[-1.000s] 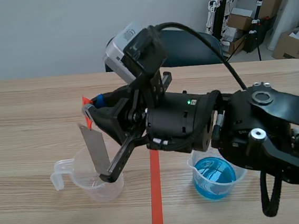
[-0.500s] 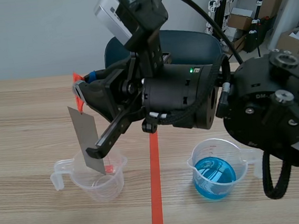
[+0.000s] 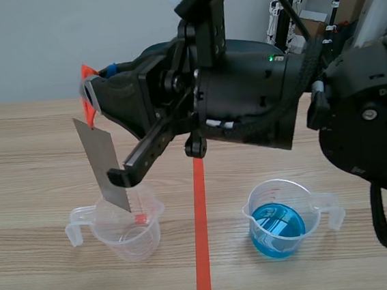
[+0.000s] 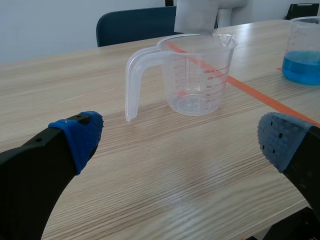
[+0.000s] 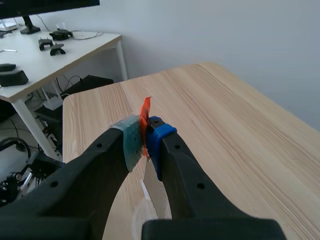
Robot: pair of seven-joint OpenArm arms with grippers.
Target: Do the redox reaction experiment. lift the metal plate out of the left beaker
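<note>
Our left gripper [image 4: 181, 137] sits spread wide before the left beaker [image 4: 192, 75], and that view catches only the lower end of the metal plate [image 4: 196, 15] above it. The scene view gives the whole plate: long axis near upright, top leaning left, lower corner seemingly at the rim. The right wrist view also shows the right gripper [image 5: 145, 135] pinching its orange tab [image 5: 146, 112].
</note>
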